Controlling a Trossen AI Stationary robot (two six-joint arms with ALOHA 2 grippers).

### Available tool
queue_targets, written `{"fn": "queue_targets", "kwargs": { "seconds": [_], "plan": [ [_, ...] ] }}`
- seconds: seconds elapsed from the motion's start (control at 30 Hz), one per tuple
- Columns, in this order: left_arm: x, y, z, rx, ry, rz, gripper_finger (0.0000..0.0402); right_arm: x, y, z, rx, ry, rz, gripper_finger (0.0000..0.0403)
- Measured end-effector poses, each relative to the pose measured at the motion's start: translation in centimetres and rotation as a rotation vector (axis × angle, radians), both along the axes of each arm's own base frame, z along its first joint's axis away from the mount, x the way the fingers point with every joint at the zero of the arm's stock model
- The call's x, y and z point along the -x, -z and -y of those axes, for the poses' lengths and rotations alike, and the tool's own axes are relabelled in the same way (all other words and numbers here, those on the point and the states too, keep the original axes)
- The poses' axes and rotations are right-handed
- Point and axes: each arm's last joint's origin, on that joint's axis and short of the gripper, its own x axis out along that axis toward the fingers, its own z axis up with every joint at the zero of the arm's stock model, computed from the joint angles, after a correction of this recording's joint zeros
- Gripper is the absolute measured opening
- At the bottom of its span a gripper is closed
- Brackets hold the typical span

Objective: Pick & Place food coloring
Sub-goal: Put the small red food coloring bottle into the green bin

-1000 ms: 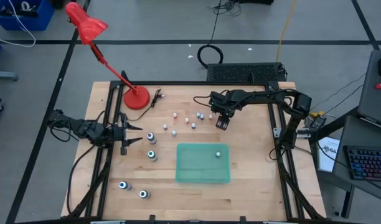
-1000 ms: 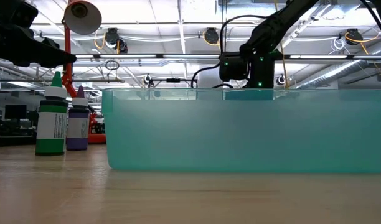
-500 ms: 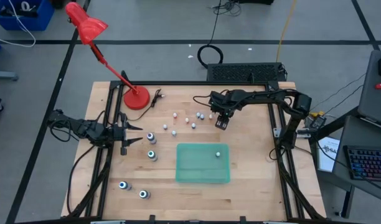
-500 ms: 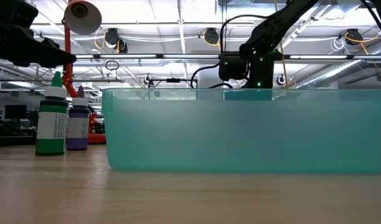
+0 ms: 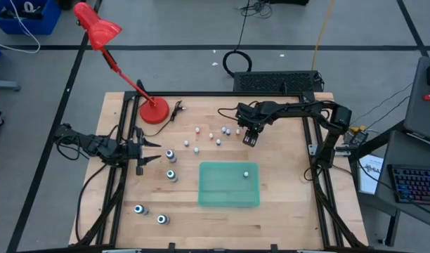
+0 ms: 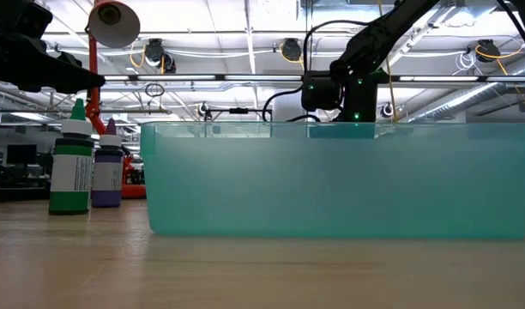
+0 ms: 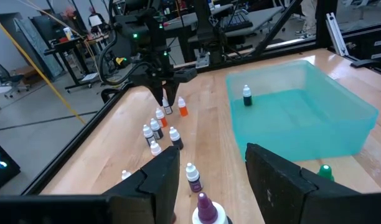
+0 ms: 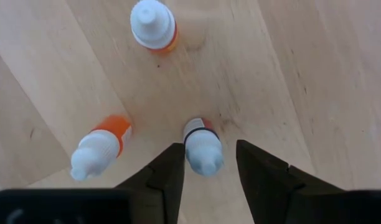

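Several tiny whitish food coloring bottles (image 5: 210,136) stand on their bases on the wooden table beyond the teal bin (image 5: 229,193). One bottle (image 5: 246,173) stands inside the bin. Bigger bottles with coloured tops (image 5: 170,154) stand nearer the left side. My right gripper (image 5: 249,139) hangs low over the small bottles, open and pointing down. In the right wrist view a small white bottle with a dark band (image 8: 202,146) stands between its fingers. My left gripper (image 5: 150,151) waits open at the table's left edge, above a purple-topped bottle (image 7: 206,208). My right gripper (image 8: 209,155) comes from above with one finger (image 8: 169,171) on each side of the small bottle's cap end (image 8: 206,158). The bottle stands on the table. Whether a finger touches it, I cannot tell.
An orange-banded bottle (image 8: 153,25) and another orange one (image 8: 100,146) stand close to the right gripper. A red desk lamp (image 5: 153,111) stands at the far left corner. In the low view a green bottle (image 6: 71,163) and a purple one (image 6: 106,172) stand left of the bin (image 6: 340,180).
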Motion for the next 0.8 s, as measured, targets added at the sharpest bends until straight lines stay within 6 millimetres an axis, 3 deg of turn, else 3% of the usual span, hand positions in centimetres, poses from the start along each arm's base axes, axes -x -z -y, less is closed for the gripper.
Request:
{"fn": "queue_targets", "kwargs": {
  "seconds": [0.47,0.73,0.8],
  "plan": [
    [0.00,0.00,0.00,0.000,0.000,0.000,0.0186,-0.08,-0.03,0.04,0.004,0.000,0.009,0.0111],
    [0.00,0.00,0.00,0.000,0.000,0.000,0.0186,-0.21,-0.08,-0.05,-0.025,-0.035,0.030,0.0046],
    [0.00,0.00,0.00,0.000,0.000,0.000,0.0186,-0.27,-0.09,-0.15,-0.040,-0.048,0.038,0.0046]
  ]
}}
